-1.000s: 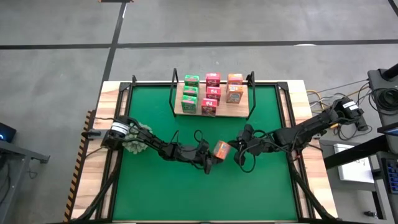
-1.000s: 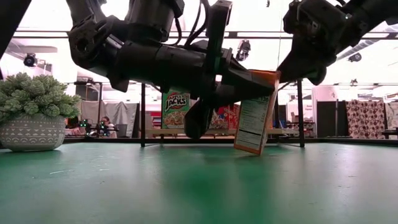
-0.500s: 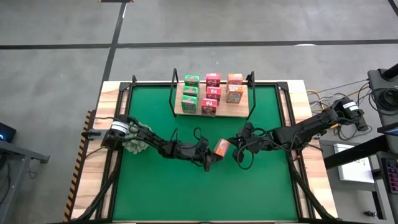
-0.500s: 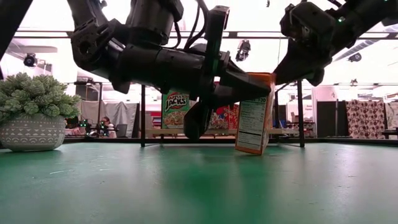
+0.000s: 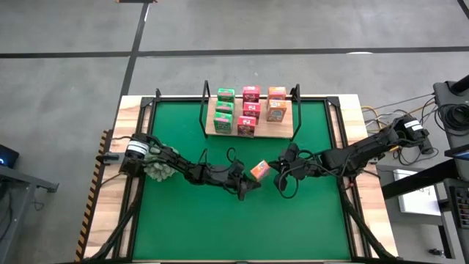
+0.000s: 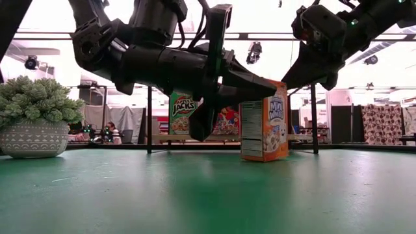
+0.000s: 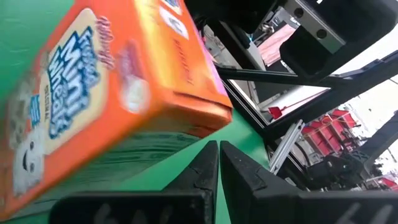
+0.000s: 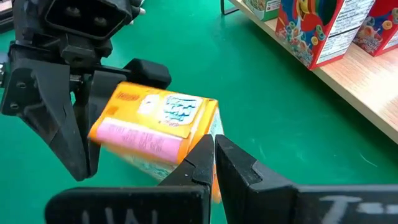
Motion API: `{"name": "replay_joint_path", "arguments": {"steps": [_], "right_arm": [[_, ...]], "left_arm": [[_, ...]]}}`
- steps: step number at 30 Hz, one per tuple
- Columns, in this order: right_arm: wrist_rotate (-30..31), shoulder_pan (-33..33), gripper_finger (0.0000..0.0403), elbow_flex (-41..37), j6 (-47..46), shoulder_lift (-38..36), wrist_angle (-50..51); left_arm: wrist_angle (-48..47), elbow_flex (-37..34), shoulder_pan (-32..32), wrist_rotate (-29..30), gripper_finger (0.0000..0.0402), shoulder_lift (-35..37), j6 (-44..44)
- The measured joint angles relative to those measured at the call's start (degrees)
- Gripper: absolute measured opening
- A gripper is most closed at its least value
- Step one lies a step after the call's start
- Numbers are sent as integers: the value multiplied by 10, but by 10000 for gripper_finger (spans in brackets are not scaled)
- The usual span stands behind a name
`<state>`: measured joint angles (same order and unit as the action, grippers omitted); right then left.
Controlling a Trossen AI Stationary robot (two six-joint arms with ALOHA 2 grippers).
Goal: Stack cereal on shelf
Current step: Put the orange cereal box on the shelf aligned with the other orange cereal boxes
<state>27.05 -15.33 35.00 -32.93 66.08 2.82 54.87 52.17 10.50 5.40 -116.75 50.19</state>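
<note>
Right, orange cereal box [image 5: 259, 170] sits mid-frame on the green counter [image 5: 183, 220], between both grippers, apart from the shelf [image 5: 282, 130].
Left gripper [image 5: 250, 183] lies just beside the box at lower centre of the high view, fingers nearly closed on nothing in its wrist view; right gripper [image 5: 277, 170] is close on the other side, fingers likewise pinched together, empty. Box stands about upright in the low view. I judge it light, thin stiff card, slick printed faces, easy to tip or crush, so I'd pinch the two broad faces low-mid, gently. Eight other boxes sit on the shelf at upper centre.
</note>
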Motion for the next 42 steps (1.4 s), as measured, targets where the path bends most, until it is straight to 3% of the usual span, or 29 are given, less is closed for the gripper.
{"name": "replay_joint_path", "arguments": {"steps": [11, 22, 35, 42], "right_arm": [[0, 0, 9, 16, 1, -4, 45], [0, 0, 9, 92, 17, -4, 195], [-6, -2, 9, 154, 100, -4, 258], [-65, -3, 9, 178, 176, -4, 256]], "left_arm": [[-1, -2, 0, -20, 0, 0, -4], [-15, -4, 3, -50, 0, 8, -19], [-184, -6, 23, 0, 0, 102, -104], [-277, -6, 46, 24, 0, 162, -181]]}}
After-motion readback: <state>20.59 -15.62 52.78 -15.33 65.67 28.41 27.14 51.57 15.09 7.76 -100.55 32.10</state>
